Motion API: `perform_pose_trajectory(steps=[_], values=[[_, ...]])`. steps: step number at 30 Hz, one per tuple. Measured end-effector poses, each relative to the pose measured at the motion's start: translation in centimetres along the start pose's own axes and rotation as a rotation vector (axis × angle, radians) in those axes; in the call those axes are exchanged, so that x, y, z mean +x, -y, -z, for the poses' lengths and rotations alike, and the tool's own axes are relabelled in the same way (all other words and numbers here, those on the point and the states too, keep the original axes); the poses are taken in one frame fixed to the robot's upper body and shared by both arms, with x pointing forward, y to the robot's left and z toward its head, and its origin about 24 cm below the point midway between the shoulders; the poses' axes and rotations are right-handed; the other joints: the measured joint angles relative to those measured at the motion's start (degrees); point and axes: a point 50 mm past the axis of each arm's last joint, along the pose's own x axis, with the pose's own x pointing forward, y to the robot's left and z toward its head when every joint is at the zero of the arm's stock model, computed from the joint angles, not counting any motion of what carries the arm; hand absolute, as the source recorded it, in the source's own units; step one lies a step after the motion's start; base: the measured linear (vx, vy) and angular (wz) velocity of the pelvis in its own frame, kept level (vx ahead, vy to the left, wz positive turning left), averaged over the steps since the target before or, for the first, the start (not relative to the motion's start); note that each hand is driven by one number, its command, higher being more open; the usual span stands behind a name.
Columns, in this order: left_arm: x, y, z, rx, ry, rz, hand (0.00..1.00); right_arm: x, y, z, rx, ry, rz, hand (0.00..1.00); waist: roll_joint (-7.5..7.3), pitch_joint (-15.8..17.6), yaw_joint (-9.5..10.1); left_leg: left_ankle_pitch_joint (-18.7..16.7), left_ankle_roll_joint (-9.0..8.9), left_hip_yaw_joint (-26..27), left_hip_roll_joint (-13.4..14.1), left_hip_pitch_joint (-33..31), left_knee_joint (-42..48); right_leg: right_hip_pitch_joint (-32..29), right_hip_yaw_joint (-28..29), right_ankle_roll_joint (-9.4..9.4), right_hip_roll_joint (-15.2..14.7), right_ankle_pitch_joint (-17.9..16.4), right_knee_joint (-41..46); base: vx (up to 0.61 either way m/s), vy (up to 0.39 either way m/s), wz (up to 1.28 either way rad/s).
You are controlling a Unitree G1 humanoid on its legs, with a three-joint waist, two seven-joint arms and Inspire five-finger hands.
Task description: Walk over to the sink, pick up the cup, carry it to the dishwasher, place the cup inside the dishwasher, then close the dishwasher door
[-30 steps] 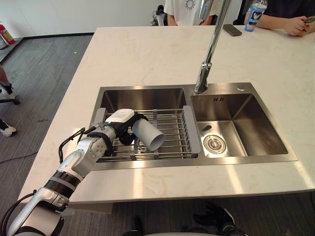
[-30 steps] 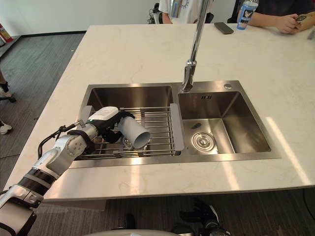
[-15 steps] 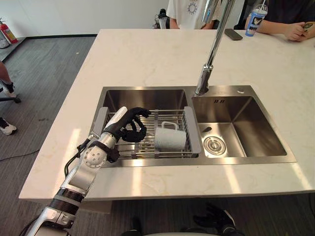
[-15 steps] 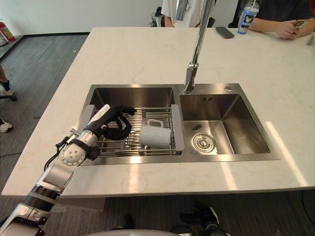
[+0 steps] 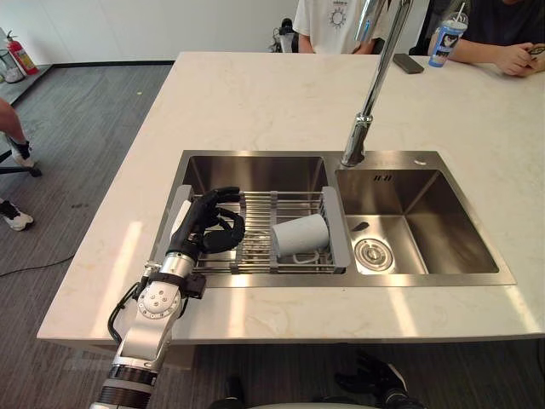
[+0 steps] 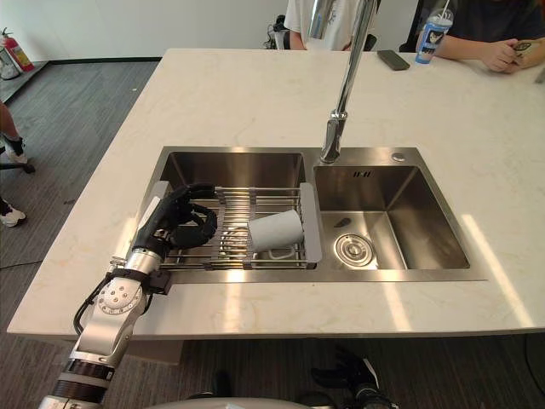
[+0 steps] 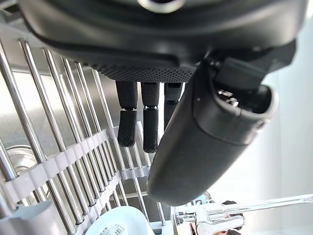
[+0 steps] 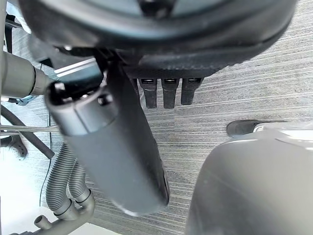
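Note:
A pale grey cup point(image 5: 300, 236) lies on its side on the wire rack point(image 5: 255, 257) over the sink's left basin point(image 5: 251, 170), with its mouth towards the right basin. My left hand point(image 5: 211, 226) hovers over the rack's left part, a short gap from the cup. Its fingers point(image 7: 128, 128) are loosely bent and hold nothing. The cup's edge point(image 7: 120, 224) shows past the thumb in the left wrist view. My right hand point(image 8: 117, 147) hangs over the grey floor with relaxed fingers, holding nothing.
A tall tap point(image 5: 366, 111) rises between the basins; the right basin point(image 5: 417, 230) has a drain. The pale stone counter point(image 5: 255, 94) surrounds the sink. People sit at the far edge with a phone point(image 5: 408, 63) and a drink cup point(image 5: 447, 38).
Earlier my left hand held the cup above the rack. It has let go, the cup has dropped onto the rack and rolled right, and the hand has moved up.

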Motion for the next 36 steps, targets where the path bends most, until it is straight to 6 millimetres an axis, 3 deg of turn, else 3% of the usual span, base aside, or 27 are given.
perform_pose_trajectory(steps=[3, 4, 15, 24, 32, 36], values=[[0.0, 0.3, -0.4, -0.014, 0.018, -0.001, 0.30, 0.0, 0.0, -0.1, 0.000, 0.002, -0.001, 0.90, 0.01, 0.0, 0.14, 0.0, 0.00, 0.0, 0.0, 0.0, 0.0, 0.0, 0.0, 0.00, 0.0, 0.0, 0.0, 0.00, 0.000, 0.00], [0.0, 0.4, -0.4, -0.023, 0.022, -0.005, 0.90, 0.0, 0.0, -0.1, -0.001, 0.004, 0.000, 0.90, 0.02, 0.0, 0.19, 0.0, 0.00, 0.0, 0.0, 0.0, 0.0, 0.0, 0.0, 0.00, 0.0, 0.0, 0.1, 0.00, 0.000, 0.00], [-0.8, 0.8, -0.6, -0.048, 0.037, -0.011, 0.90, 0.0, 0.0, -0.1, -0.001, 0.003, 0.007, 0.90, 0.09, -0.1, 0.29, 0.0, 0.01, 0.0, 0.0, 0.1, 0.0, 0.0, 0.0, 0.01, 0.0, 0.0, 0.2, 0.00, 0.000, 0.00], [-1.2, 1.6, -2.8, 0.046, 0.131, 0.006, 0.90, 0.0, 0.0, 0.0, -0.001, 0.001, 0.012, 0.90, 0.26, -0.3, 0.74, 0.0, 0.03, 0.0, 0.0, 0.1, 0.0, 0.0, 0.0, 0.01, 0.0, 0.0, 0.3, 0.00, 0.000, 0.00], [-2.0, 6.0, -6.1, 0.181, 0.290, 0.138, 0.90, -0.5, 0.2, 1.1, 0.002, -0.027, 0.022, 0.90, 0.87, -2.5, 1.13, 0.3, 0.14, 0.0, 0.1, 0.1, 0.3, -0.1, 0.4, 0.01, 0.0, 0.0, 0.8, 0.00, 0.000, 0.00], [-2.0, 7.5, -6.7, 0.212, 0.327, 0.172, 0.90, -0.6, 0.2, 1.8, 0.002, -0.052, 0.021, 0.90, 1.32, -3.0, 1.10, 0.7, 0.17, 0.0, 0.3, 0.2, 0.0, -0.4, 0.5, -0.01, 0.3, 0.0, 1.4, -0.01, -0.002, 0.00]])
